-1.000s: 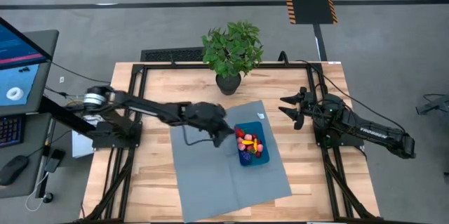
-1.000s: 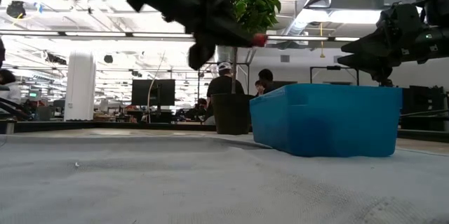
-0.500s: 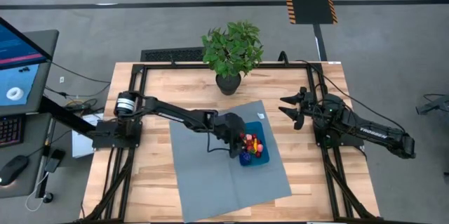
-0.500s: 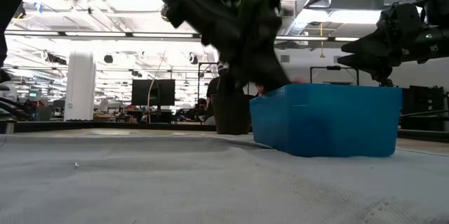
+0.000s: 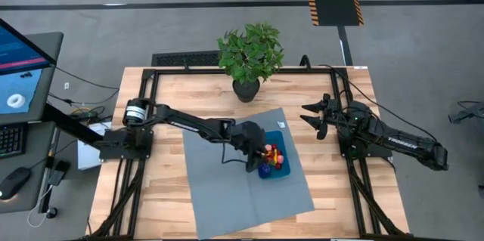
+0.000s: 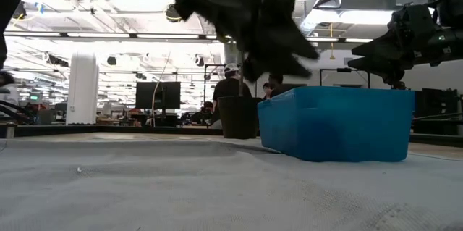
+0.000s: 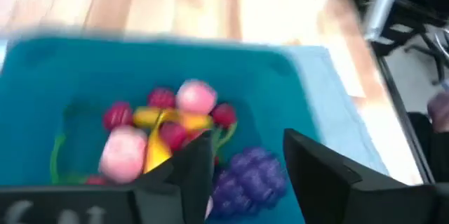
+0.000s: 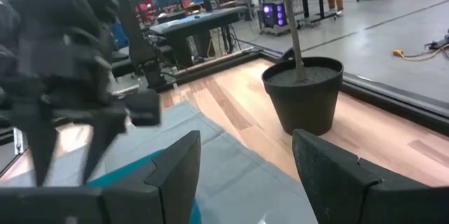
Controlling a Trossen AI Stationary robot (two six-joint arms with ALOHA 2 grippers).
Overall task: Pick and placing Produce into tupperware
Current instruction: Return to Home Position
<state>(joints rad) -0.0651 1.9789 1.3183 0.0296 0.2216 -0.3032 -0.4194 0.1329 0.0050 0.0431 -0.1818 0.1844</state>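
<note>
**Produce binned, left arm due back at its rest**

The left gripper (image 5: 255, 153) hangs just over the near rim of the blue tupperware (image 5: 282, 137), its two fingers (image 7: 191, 170) spread apart with nothing between them and nothing touching them. Directly below, the toy produce (image 7: 167, 121) lies heaped inside the container: a purple grape cluster (image 7: 250, 179) nearest the fingers, then yellow, red and pink pieces behind it. No piece shows on the grey-blue cloth mat (image 5: 227, 192) around the container, so the sorting looks finished. The retreat should go best as a straight lift first, clearing the container wall before the arm swings back toward its base. That would keep the fingers from clipping the rim, dragging the light container or rucking the cloth. Farther off, the right gripper (image 5: 314, 118) waits at the table's (image 5: 162, 105) right edge, fingers apart and empty, well clear of the container. The potted plant (image 5: 249, 54) stands at the far side.
</note>
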